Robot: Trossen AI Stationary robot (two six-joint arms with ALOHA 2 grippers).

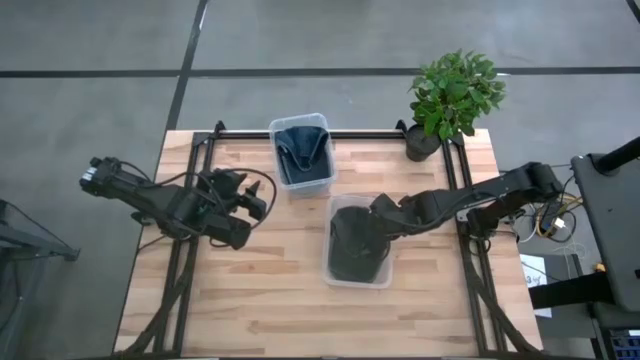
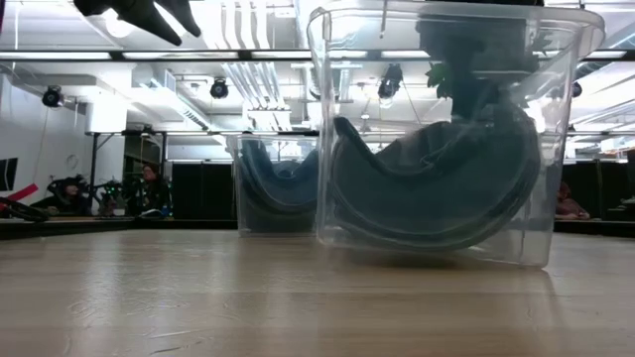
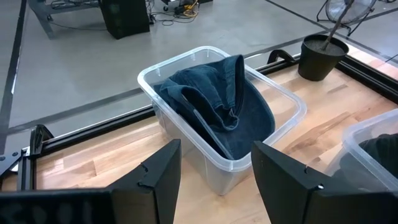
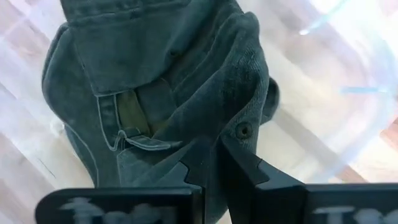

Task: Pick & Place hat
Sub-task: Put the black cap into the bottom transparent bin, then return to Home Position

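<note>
A dark green hat (image 4: 161, 93) lies in the near clear bin (image 1: 385, 278); in the low view the hat (image 2: 427, 188) curves down close to the bin's floor. My right gripper (image 4: 216, 163) reaches into this bin from the table's right, shut on the hat. A blue hat (image 3: 217, 99) sits crumpled in the far clear bin (image 1: 322, 182). My left gripper (image 3: 214, 180) is open and hovers above the table's left part (image 1: 245, 205), pointing at the far bin and touching nothing. My right gripper pinches a fold of the hat's crown (image 4: 214, 140) between its two fingers, near a small eyelet (image 4: 244, 130). The fingers (image 4: 239, 165) come slanting down from the table's right. The hat stays inside the bin; whether it is lifted off the floor I cannot tell.
A potted plant (image 1: 452, 98) stands at the far right corner. Black frame rails (image 1: 465, 200) run along the table's sides and far edge. Bare wood (image 1: 250, 300) lies near the front and left. A person (image 2: 151, 188) sits far back in the room.
</note>
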